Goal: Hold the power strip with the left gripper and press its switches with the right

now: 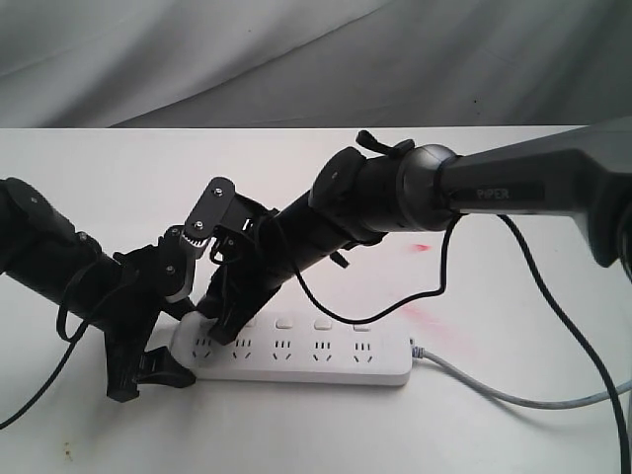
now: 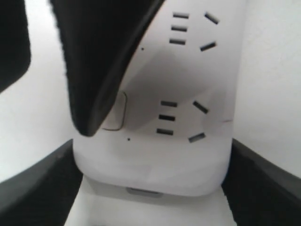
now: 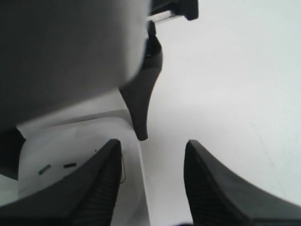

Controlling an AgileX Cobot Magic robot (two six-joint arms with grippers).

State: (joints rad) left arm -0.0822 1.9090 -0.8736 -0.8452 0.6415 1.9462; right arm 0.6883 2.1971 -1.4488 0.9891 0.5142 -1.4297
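The white power strip [image 1: 326, 360] lies flat near the table's front, its grey cord [image 1: 494, 392] leaving to the right. My left gripper [image 1: 176, 348] is shut on the strip's left end; in the left wrist view its fingers [image 2: 37, 188] press both sides of the strip [image 2: 155, 160]. My right gripper [image 1: 219, 321] reaches across with its jaws open. One finger [image 2: 94, 70] rests on the strip at the first switch [image 2: 122, 110]; the other finger [image 3: 216, 188] hangs beyond the strip's edge. Three switches [image 1: 323, 323] to the right show uncovered.
The right arm [image 1: 513, 183] spans the table from the right, its black cable [image 1: 444, 267] looping down. Faint pink marks [image 1: 427, 247] stain the white table [image 1: 296, 434]. A grey cloth [image 1: 296, 59] hangs behind.
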